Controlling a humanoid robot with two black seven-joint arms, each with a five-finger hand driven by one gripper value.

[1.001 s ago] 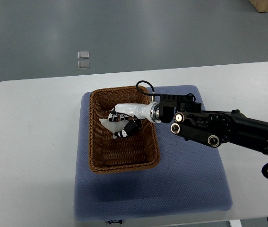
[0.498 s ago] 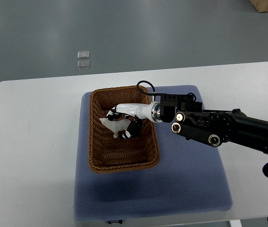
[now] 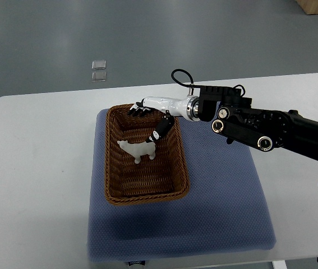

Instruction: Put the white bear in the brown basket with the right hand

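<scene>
Near edge of the tabletop (image 3: 35,224): the blue mat (image 3: 226,213) ends just short of it, bare on its near half.

Mid-tabletop: the brown basket (image 3: 114,190) sits on the mat's left part, long axis running near to far. The white bear (image 3: 137,149) lies inside it on the woven floor, roughly central, a little toward the far half, on its side with legs pointing to the near end. Nothing touches it.

Just past the bear: the right hand (image 3: 150,112) hangs over the basket's far right corner, fingers spread and holding nothing. One dark fingertip (image 3: 159,133) reaches down toward the bear but stands clear of it. The black forearm runs off to the tabletop's right edge. The left hand does not show.

Change over the last second: 1 s ago the fingers were wrapped around the bear low in the basket; 0.5 s ago they were loosening; now they are off it and the hand has lifted and drawn back toward the far rim. The bear stayed where it was let go.

Judgement: the placement looks done; what remains is only to pull the arm clear without snagging the rim.

Far side: 2 small clear squares (image 3: 98,70) lie on the grey floor beyond the tabletop.
</scene>
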